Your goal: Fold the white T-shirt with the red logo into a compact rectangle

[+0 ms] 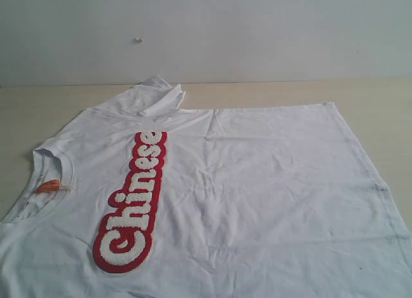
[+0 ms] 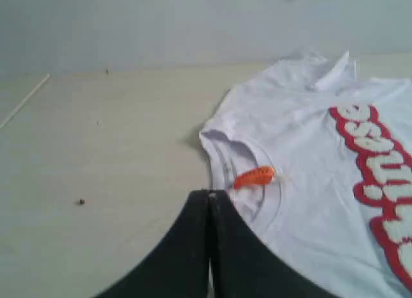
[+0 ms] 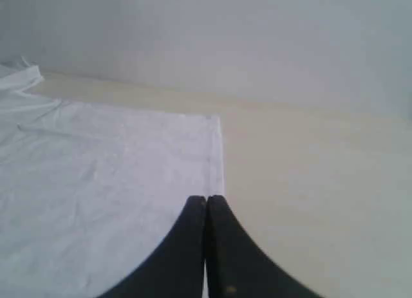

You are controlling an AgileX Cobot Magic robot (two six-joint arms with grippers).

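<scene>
Exterior view: white T-shirt [image 1: 257,182] lies front up and spread on the pale worktop [image 1: 26,111], neck to the left, hem to the right, near edge cut off by the frame. No arms show in this view.

Far left, left claw [image 2: 210,195] has its tips pressed together with nothing between them, held up in the air short of the ribbed collar [image 1: 55,159] and the orange neck tag [image 1: 48,186]. It doesn't touch the cloth.

Next over, the red logo [image 1: 135,201] runs across the chest, flat. Behind it the far sleeve [image 1: 161,95] is crumpled and flipped up. Body is lightly wrinkled out to the hem [image 1: 367,163].

Far right, right claw [image 3: 206,199] is also closed and empty, held up well short of the hem's far corner.

Folding not started, I'd say. Risks:
- closed claws driven down would shove and bunch the cloth instead of pinching it
- the rucked sleeve could get trapped in a fold and leave a lump
- pinching only the top layer would pull the front off the back
- a crease across the thick patch may spring open
</scene>
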